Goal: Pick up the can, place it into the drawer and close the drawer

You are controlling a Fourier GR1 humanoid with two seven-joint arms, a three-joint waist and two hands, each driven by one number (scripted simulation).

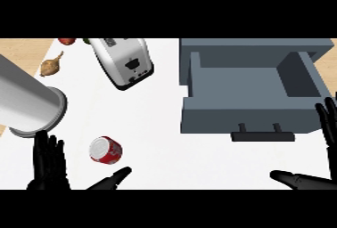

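Note:
A red can (105,150) with a silver lid stands upright on the white counter, lower left. My left hand (51,164) is open just left of it, fingers straight and thumb reaching under the can, not touching it. The grey drawer (247,116) stands pulled open at the right, its inside bare, with a dark handle (262,135) on its front. Beside the drawer's front right corner, my right hand (327,129) is open at the view's right edge, its thumb low down.
A large silver cylinder (26,104) lies at the left, close above my left hand. A silver toaster (122,62) sits at the top middle. A brownish vegetable (52,66) and a red item (66,41) lie on the white counter, top left.

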